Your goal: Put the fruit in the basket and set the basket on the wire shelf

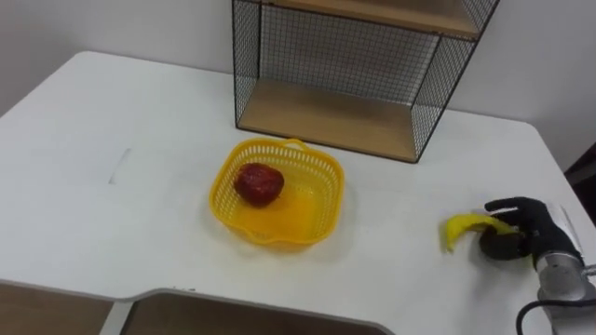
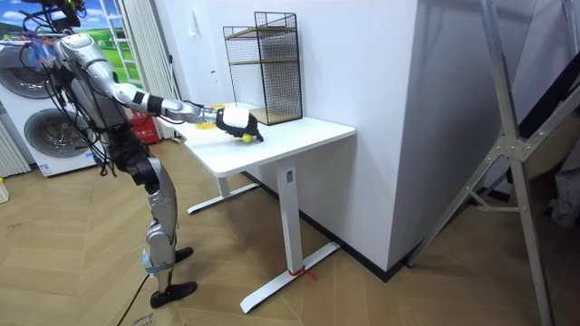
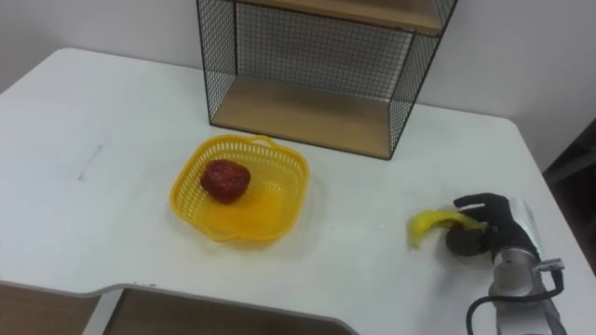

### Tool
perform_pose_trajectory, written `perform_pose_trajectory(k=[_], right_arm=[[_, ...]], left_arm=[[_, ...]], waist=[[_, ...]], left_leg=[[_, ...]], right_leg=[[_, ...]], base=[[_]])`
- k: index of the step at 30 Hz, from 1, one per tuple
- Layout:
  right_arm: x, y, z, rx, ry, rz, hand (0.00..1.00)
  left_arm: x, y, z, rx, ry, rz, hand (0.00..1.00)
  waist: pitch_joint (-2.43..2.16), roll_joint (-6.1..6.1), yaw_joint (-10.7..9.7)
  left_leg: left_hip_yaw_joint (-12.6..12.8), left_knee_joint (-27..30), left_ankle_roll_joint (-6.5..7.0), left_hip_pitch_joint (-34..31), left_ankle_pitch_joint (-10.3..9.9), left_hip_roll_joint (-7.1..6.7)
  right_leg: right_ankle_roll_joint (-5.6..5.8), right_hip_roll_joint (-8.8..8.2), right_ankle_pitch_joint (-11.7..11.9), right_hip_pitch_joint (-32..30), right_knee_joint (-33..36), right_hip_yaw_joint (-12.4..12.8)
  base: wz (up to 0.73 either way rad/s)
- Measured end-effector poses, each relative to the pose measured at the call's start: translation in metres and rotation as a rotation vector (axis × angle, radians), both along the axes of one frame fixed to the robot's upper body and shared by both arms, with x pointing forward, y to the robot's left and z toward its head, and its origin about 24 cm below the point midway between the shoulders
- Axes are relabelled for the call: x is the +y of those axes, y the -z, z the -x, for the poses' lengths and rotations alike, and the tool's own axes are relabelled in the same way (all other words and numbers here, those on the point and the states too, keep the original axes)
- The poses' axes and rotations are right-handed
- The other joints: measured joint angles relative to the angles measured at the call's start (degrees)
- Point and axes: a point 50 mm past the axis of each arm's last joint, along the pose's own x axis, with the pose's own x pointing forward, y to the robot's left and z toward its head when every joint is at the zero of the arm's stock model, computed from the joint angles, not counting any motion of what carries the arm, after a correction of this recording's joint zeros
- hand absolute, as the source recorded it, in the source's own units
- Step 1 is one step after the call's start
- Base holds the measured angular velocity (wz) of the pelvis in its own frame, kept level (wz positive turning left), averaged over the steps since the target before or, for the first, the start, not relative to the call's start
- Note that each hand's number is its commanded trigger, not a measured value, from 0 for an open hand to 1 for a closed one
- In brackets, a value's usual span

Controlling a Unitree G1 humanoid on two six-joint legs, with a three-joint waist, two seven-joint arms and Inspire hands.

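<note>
A yellow plastic basket (image 1: 317,179) sits mid-table in front of the wire shelf (image 1: 354,65). A red fruit (image 1: 259,183) lies in the basket's left half. At the table's right edge my right hand (image 1: 518,225) has its dark fingers curled round a yellow banana (image 1: 463,229), which rests low at the tabletop. The same hand (image 3: 486,223) and banana (image 3: 426,224) appear in the right eye view, with the basket (image 3: 279,177) and red fruit (image 3: 226,179) to their left. In the room view I stand at the table's near side with my right hand (image 2: 237,119) stretched over it.
The black wire shelf (image 3: 317,65) with wooden boards stands at the back of the white table (image 1: 112,158) against the wall. The table's front edge has a notch near my body. Washing machines (image 2: 41,109) stand behind me in the room view.
</note>
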Motion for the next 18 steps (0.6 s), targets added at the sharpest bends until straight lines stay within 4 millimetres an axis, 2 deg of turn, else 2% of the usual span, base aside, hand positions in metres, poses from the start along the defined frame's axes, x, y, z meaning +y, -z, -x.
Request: perform_pose_trajectory(k=[6,18], right_arm=[[-0.0064,-0.0011,0.0034,0.034,0.011,0.066,1.0],[-0.0029,-0.0022,0.0031,0.008,0.017,0.041,1.0]], left_arm=[[0.0007,-0.0003,-0.0001,-0.002,0.0,-0.011,0.0],[0.001,-0.0014,-0.0092,-0.038,0.012,-0.014,0.0]], waist=[[0.14,-0.49,1.31],[0.21,-0.89,1.22]], left_leg=[[0.01,-0.29,-0.03,0.08,-0.01,0.01],[0.31,0.06,-0.03,-0.31,-0.17,0.07]], right_leg=[[-0.03,0.05,-0.02,0.06,0.06,0.07],[-0.04,0.15,0.03,-0.17,-0.76,0.79]], base=[[0.0],[0.0]])
